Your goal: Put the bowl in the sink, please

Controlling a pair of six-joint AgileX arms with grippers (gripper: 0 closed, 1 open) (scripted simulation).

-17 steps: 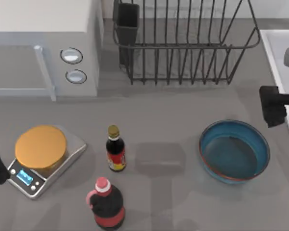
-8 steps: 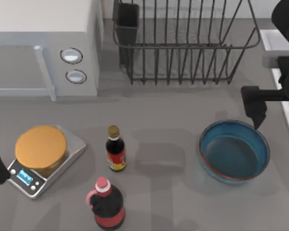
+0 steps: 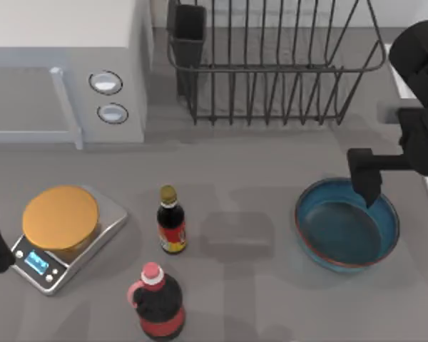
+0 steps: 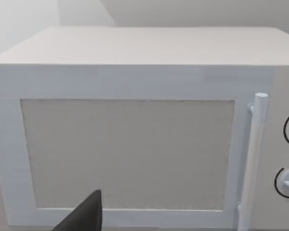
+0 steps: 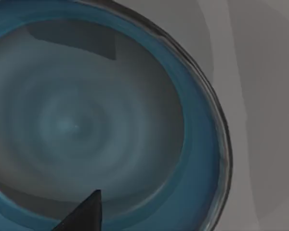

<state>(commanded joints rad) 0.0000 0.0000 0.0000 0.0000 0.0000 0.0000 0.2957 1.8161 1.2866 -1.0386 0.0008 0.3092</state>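
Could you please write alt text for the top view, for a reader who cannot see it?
Seen from above, the right gripper hovers over the far rim of a teal-blue bowl on a grey table, beside the white sink at the right edge. A black wire dish rack, a white microwave, a silver scale and two bottles share the table; the left arm is parked at the left edge.

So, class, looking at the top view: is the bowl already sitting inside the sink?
No, the teal-blue bowl rests on the grey table, left of the sink, with the right gripper above its rim.
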